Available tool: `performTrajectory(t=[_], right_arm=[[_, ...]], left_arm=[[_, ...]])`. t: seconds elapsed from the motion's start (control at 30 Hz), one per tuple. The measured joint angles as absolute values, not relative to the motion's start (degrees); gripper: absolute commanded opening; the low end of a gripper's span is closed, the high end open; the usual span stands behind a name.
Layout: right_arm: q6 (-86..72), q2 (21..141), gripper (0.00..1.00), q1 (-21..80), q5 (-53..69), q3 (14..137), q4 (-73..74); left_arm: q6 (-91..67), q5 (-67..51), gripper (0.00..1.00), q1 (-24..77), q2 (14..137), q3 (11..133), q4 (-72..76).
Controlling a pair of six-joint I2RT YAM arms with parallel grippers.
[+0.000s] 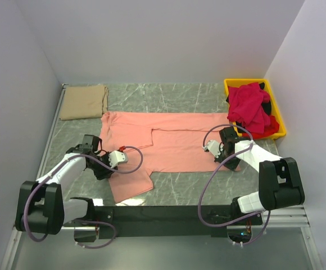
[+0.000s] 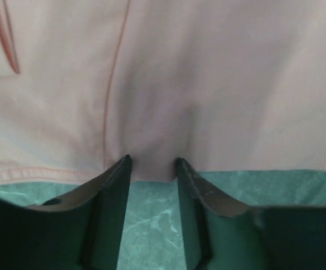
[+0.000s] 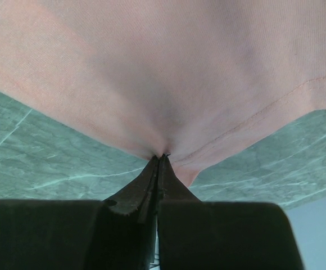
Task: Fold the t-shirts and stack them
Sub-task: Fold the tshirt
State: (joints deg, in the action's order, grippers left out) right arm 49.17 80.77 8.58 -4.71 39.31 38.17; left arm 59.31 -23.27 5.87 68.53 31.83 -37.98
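Note:
The salmon-pink t-shirt (image 1: 174,140) lies partly folded across the middle of the table. My left gripper (image 1: 104,170) is at its left edge. In the left wrist view the jaws (image 2: 152,166) stand apart, with the shirt's (image 2: 208,84) hem lying between the fingertips. My right gripper (image 1: 231,159) is at the shirt's right lower corner. In the right wrist view it (image 3: 162,156) is shut on a pinch of the pink cloth (image 3: 168,67) near the hem. A tan-beige t-shirt (image 1: 84,101) lies folded at the back left. Crimson-red t-shirts (image 1: 252,107) are heaped at the back right.
The red shirts sit in a yellow bin (image 1: 247,82) against the right wall. White walls close the table at the back and both sides. The green marble tabletop (image 1: 180,188) shows in front of the pink shirt.

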Motion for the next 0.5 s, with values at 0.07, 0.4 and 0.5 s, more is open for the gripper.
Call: performTrajectory(t=[0.07, 0.4, 0.5], right_arm=[[49.19, 80.77, 0.0, 8.58, -4.67, 39.31, 38.19], [50.15, 79.44, 0.0, 8.58, -3.55, 39.31, 39.18], [50.92, 76.73, 0.0, 8.58, -2.85, 39.31, 40.53]], left_arm=[[59.33, -23.05, 0.31, 6.04, 68.99, 31.86, -37.34], [62.33, -21.06, 0.01, 6.24, 65.39, 31.24, -41.04], [62.37, -20.88, 0.0, 6.2, 61.32, 31.27, -44.14]])
